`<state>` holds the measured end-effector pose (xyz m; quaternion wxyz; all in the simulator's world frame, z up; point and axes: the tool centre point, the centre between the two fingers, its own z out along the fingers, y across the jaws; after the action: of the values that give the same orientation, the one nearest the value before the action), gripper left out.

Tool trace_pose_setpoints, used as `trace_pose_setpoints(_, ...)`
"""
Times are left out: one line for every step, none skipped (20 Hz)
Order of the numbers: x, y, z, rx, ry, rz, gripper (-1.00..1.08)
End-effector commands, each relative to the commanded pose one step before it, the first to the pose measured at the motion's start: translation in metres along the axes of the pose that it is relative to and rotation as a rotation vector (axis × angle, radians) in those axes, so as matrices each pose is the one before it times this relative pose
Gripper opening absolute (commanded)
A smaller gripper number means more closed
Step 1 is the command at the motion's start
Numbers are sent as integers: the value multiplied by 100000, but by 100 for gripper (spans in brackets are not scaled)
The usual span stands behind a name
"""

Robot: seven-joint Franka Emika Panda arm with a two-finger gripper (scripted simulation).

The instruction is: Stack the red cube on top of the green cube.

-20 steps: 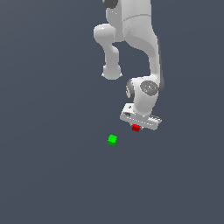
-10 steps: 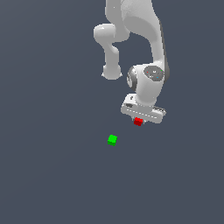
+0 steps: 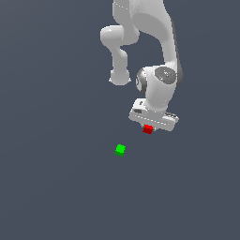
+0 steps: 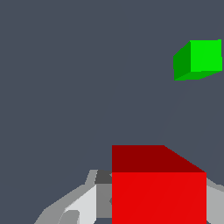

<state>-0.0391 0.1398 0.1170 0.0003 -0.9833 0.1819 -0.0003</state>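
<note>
The gripper (image 3: pixel 149 127) is clamped on the red cube (image 3: pixel 148 129), which peeks out just below the white hand. Compared with half a second ago, the wrist has turned and the hand sits a touch higher, the red cube riding up with it. The green cube (image 3: pixel 120 150) lies on the grey floor where it was, lower and toward the exterior view's left of the hand, clearly apart from it. From the wrist, the red cube (image 4: pixel 158 188) fills the space between the fingers (image 4: pixel 83 205), with the green cube (image 4: pixel 197 59) off to one side.
</note>
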Motion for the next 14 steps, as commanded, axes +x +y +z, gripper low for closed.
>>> trace_pose_setpoints(509, 482, 216, -7, 27, 107, -100)
trace_pose_setpoints(319, 293, 154, 0, 0, 0, -100)
trace_pose_setpoints(379, 347, 183, 0, 0, 0, -100)
trace_pose_setpoints(440, 402, 212, 0, 0, 0, -100)
trace_pose_setpoints(502, 457, 241, 0, 0, 0, -100)
trace_pose_setpoints(554, 491, 284, -64, 12, -24, -100)
trace_pose_setpoints(616, 554, 295, 0, 0, 0, -100)
trace_pose_setpoints(660, 590, 315, 0, 0, 0, -100)
trace_pose_setpoints(697, 619, 332, 0, 0, 0, -100)
trace_pose_setpoints(728, 641, 345, 0, 0, 0, -100)
trace_pose_setpoints(753, 657, 355, 0, 0, 0, -100)
trace_pose_setpoints(753, 650, 353, 0, 0, 0, -100)
trace_pose_setpoints(700, 586, 354, -25, -34, -24, -100)
trace_pose_setpoints(651, 549, 301, 0, 0, 0, -100)
